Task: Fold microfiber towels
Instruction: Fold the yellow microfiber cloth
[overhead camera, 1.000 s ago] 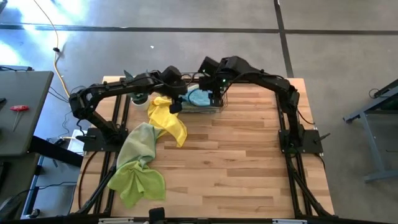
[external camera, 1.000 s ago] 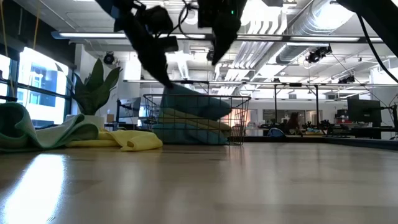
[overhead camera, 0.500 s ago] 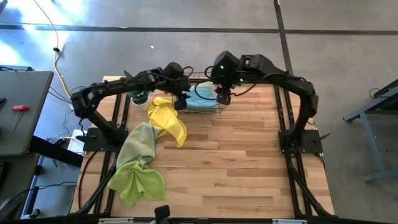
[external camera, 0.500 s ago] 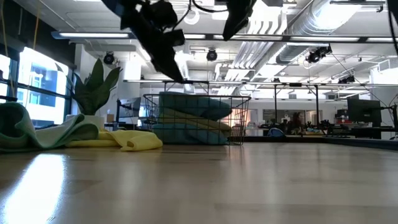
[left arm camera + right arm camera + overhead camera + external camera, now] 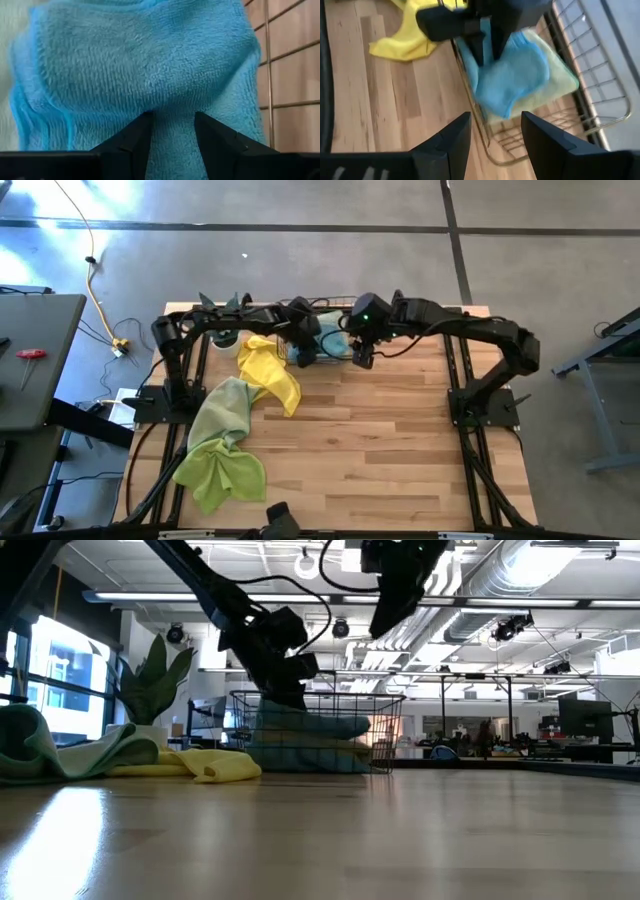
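Note:
A light blue towel (image 5: 332, 338) lies in the wire basket (image 5: 322, 696) at the table's far side, on top of a pale green folded towel (image 5: 555, 82). My left gripper (image 5: 172, 116) reaches down into the basket, open, with its fingertips at the blue towel (image 5: 150, 65). My right gripper (image 5: 495, 132) hangs open and empty above the basket's near side (image 5: 362, 358). A yellow towel (image 5: 270, 370), a sage towel (image 5: 222, 410) and a lime towel (image 5: 220, 470) lie crumpled flat on the table's left half. My left gripper comes at the blue towel's upper face (image 5: 172, 102) slanting down from the table's left. Its open fingertips (image 5: 142, 125) stand right at the cloth, with pile showing between them. I cannot tell whether they touch it. The towel lies in the basket.
A spiky potted plant (image 5: 155, 675) stands at the far left beside the basket. The basket's wire walls (image 5: 600, 80) rise around the towels. Bare wood (image 5: 400, 450) covers the table's middle and right.
My left gripper has dropped toward the basket and in over its rim, down to the blue towel. My right gripper has shifted only a little, still over the basket. The blue towel, heaped up at its left side before, has settled lower.

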Robot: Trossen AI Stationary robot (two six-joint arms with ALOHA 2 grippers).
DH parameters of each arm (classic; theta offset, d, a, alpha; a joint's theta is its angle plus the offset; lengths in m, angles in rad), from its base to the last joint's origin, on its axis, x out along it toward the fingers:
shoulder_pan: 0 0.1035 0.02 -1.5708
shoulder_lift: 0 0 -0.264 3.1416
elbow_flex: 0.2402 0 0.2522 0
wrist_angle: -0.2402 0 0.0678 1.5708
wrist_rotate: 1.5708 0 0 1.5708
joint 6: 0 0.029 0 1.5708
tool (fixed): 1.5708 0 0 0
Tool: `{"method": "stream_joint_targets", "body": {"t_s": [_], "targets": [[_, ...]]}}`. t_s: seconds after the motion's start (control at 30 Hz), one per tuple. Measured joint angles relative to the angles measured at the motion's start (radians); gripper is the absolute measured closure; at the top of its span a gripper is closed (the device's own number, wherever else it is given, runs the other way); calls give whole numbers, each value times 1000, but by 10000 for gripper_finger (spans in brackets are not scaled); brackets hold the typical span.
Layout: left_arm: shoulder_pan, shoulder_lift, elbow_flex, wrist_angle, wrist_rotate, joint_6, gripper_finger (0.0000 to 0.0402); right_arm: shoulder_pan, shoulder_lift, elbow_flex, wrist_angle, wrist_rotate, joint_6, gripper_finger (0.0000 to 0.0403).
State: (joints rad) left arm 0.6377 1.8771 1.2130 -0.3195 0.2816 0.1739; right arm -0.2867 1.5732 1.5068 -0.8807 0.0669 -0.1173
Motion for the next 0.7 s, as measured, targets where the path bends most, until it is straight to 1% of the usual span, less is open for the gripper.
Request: {"method": "stream_joint_targets", "body": {"t_s": [0.1,0.2,0.37,0.5,0.57,0.7], "targets": [[0,2,7,6,-14,8,259,0,-11,-42,14,-2,13,238],[-2,-17,25,-10,-31,12,259,2,-10,-51,17,-4,15,238],[-4,-113,101,-50,-35,4,259,2,-10,-50,56,-4,8,238],[-22,-204,130,-162,-33,-11,259,2,-10,-50,60,-4,8,238],[-41,-263,130,-252,-30,-43,259,6,-10,-50,60,-4,14,238],[-125,-355,129,-461,-38,-146,259,13,-10,-50,59,-4,23,238]]}}
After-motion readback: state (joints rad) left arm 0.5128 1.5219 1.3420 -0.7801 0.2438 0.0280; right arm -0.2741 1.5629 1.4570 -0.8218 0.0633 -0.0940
